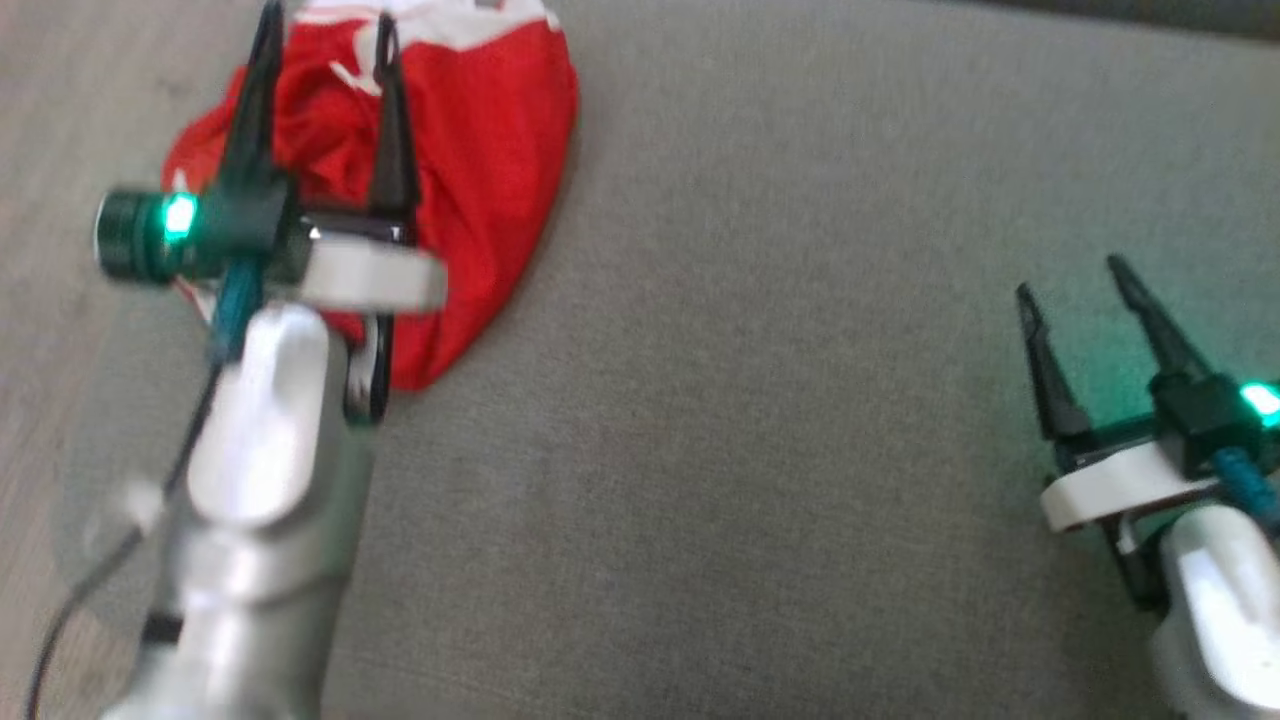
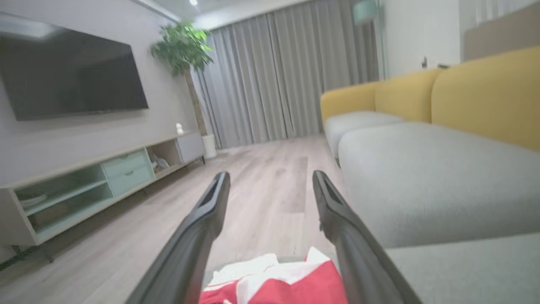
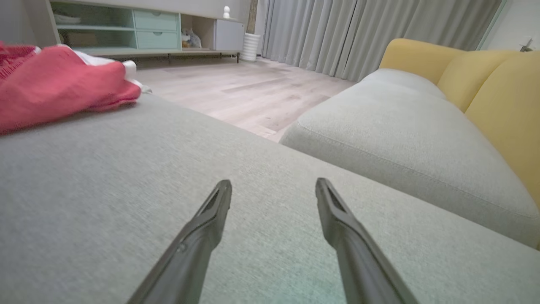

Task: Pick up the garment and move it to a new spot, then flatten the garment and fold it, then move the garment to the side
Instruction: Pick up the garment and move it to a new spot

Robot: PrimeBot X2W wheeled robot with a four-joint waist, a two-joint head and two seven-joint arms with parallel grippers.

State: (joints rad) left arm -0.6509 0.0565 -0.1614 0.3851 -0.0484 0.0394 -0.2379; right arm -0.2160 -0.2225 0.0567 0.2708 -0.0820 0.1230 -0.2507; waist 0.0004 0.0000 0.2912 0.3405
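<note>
The garment (image 1: 480, 150) lay in a crumpled red-and-white heap at the upper left of the head frame, on the grey cushion (image 1: 750, 400), so by the look of it nothing was done: pick-up, move, flattening, fold and shift aside all remained. The left end effector (image 1: 328, 20) hung over the heap, fingers spread and empty, seemingly poised for a first grasp; the right end effector (image 1: 1070, 278), likewise spread and empty, sat at the lower right, well apart from the cloth
</note>
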